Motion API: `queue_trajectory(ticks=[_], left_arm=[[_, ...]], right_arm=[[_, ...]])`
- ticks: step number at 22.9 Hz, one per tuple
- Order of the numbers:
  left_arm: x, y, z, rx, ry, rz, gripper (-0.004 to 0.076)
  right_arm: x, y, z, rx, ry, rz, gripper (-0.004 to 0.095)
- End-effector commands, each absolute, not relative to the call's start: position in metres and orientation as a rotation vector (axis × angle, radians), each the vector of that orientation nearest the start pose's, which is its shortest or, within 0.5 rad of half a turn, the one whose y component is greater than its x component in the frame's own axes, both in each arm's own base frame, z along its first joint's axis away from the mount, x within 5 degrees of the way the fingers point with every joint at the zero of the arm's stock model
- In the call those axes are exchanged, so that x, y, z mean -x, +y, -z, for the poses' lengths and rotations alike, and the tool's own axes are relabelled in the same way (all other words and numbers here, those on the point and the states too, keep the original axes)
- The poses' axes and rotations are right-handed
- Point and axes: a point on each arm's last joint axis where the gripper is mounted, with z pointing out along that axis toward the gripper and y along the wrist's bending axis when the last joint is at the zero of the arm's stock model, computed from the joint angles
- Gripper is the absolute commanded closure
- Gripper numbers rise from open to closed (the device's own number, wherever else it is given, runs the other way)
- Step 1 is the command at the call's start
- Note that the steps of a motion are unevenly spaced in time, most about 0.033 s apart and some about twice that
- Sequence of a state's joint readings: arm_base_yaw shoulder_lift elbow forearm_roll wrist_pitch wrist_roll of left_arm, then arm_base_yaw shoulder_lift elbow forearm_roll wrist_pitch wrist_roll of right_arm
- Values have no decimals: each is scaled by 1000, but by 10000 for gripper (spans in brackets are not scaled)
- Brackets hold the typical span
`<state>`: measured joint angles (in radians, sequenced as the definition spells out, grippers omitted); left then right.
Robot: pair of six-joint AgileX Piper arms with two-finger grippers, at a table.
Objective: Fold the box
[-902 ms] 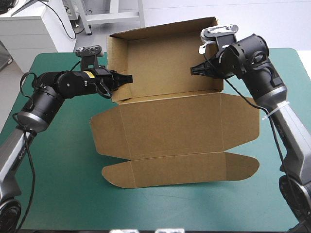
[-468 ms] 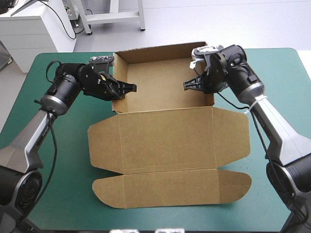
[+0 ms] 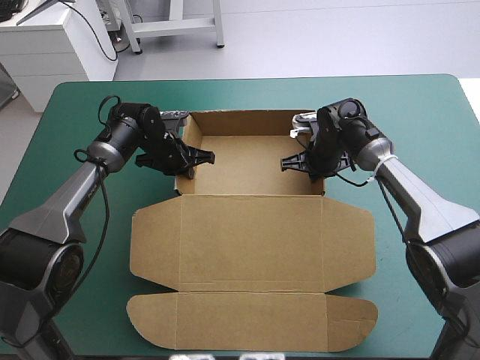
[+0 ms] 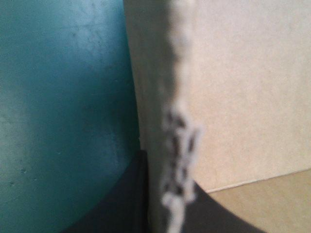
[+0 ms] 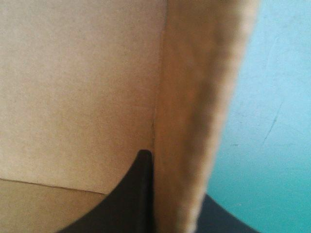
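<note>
The brown box [image 3: 251, 161] lies in the middle of the table as an open tray, its lid [image 3: 251, 240] flat toward the near edge. My left gripper [image 3: 196, 157] is shut on the tray's left wall [image 4: 165, 97], one black finger [image 4: 124, 204] outside it and the other inside. My right gripper [image 3: 289, 163] is shut on the right wall [image 5: 194, 121], with a black finger [image 5: 136, 194] against its inner face. Both walls stand upright.
The lid's rounded front flap [image 3: 247, 321] reaches almost to the table's near edge. Bare teal-green cover [image 3: 67, 225] shows on both sides of the box and behind the tray's rear wall [image 3: 247, 120].
The tray, earlier held up off the table by both grippers, has come down flat on the table. Both arms lowered with it, and the lid slid toward the near edge.
</note>
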<state>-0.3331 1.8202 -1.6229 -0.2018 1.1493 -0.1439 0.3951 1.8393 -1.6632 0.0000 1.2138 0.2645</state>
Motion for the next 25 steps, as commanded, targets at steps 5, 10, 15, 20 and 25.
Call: queue_trajectory(ticks=[5, 10, 15, 20, 25], left_arm=[[-357, -153, -309, -289, 2817, 350, 731], [-359, -156, -301, -278, 2842, 377, 731], [-359, -156, -300, -350, 2839, 370, 729], [-358, -156, -299, -395, 2847, 361, 538], [-360, -156, -300, -403, 2821, 358, 190]], right_arm=[[-358, 133, -313, 188, 2868, -218, 929], [-360, 132, -311, 192, 2864, -192, 929], [-363, 133, -304, 204, 2878, -185, 845], [-363, 133, -304, 213, 2882, -185, 433], [-365, 133, -305, 163, 2860, -195, 227]])
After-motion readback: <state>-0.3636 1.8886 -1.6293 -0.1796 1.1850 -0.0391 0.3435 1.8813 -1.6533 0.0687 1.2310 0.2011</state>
